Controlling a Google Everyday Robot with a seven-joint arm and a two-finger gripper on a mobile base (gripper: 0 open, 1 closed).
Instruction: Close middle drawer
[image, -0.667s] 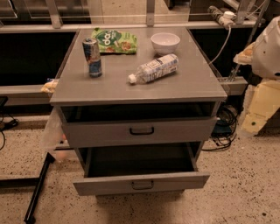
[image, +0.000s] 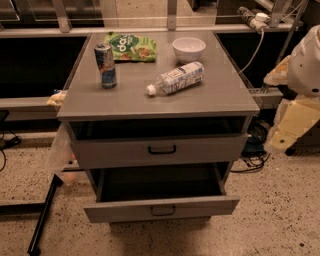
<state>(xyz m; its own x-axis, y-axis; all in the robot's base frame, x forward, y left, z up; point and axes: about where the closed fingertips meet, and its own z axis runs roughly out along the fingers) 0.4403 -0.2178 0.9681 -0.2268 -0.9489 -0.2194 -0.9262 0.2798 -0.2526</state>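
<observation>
Middle drawer (image: 200, 206) stands pulled out, low on the desk (image: 225, 97), as far out as a moment ago; nothing seems changed. The claw (image: 287, 131) hangs well to its right and higher; it is open. Two drawers are open: it and the upper drawer (image: 210, 148). On top: one can (image: 106, 65), one bottle (image: 177, 78), one bowl (image: 188, 48), one green bag (image: 131, 46).

The gripper (image: 281, 141) hangs off the cabinet's (image: 220, 97) right side. Left of it is the upper drawer (image: 210, 150), and below that the middle drawer (image: 200, 207) juts out. Up-left, on top, are a bottle (image: 176, 78), bowl (image: 189, 48), bag (image: 131, 46) and can (image: 105, 65).
</observation>
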